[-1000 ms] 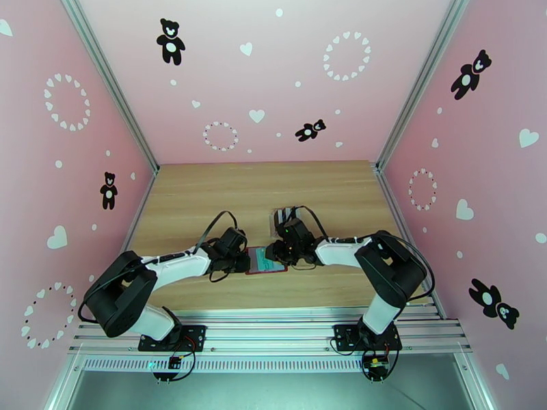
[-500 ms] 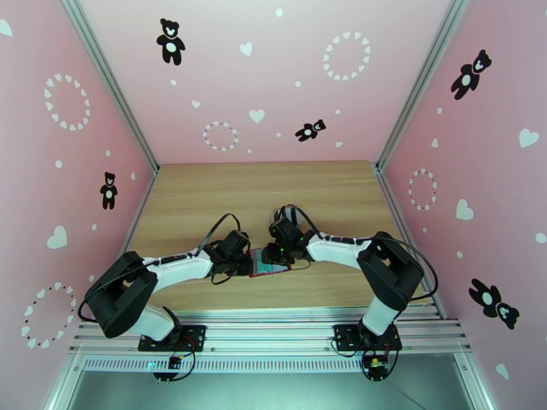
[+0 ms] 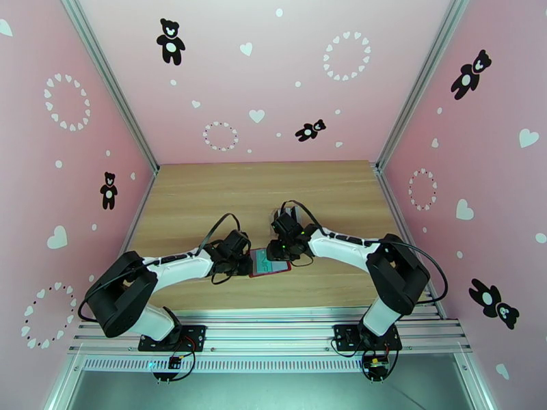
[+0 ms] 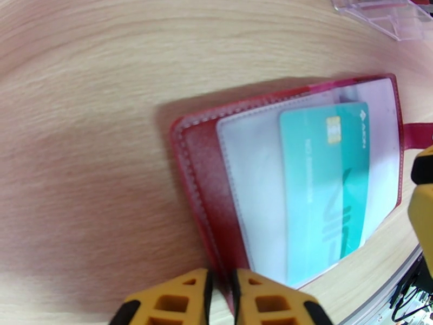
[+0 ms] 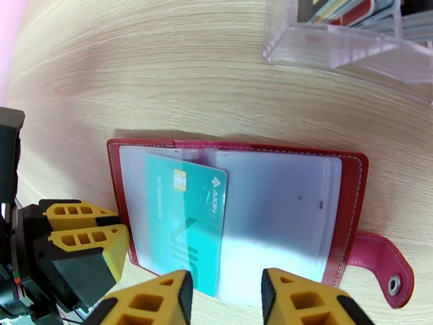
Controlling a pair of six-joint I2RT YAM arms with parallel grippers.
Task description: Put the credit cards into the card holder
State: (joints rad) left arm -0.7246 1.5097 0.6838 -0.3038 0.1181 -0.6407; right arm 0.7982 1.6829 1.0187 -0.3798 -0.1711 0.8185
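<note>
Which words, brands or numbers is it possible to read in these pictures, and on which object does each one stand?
"AION": beside the small logo on the teal card, on the open card holder; slightly soft.
A line starting "NO": same card, beside the chip; the rest is too blurred.
Large dark teal letters lower on that card: not readable.
Cards in the clear rack: nothing readable.

Open card holder (teal card showing)
</note>
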